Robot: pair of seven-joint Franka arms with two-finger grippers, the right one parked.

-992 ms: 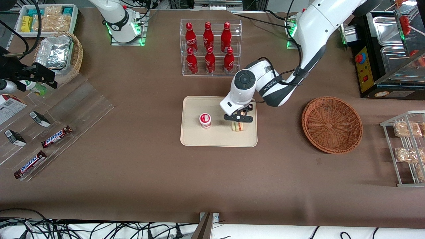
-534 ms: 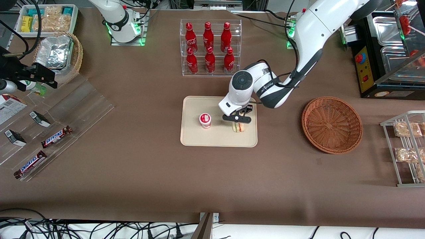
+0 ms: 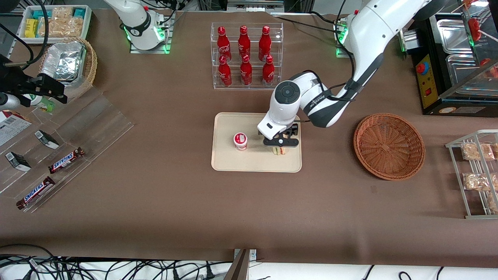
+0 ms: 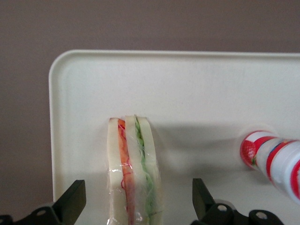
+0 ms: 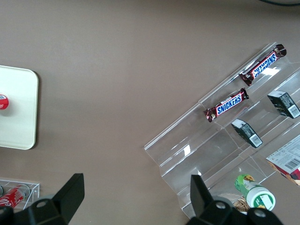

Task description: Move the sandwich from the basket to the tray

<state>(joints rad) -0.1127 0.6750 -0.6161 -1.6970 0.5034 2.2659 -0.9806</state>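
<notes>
Now the gripper hovers over the sandwich on the tray, jaws wide apart, touching nothing.

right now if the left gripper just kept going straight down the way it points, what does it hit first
Most likely the sandwich: the gripper hangs directly over it with its fingers open on either side, so they might pass it and meet the tray. Depth is unclear.

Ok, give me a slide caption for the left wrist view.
Open gripper straddling the wrapped sandwich on the tray.
</notes>
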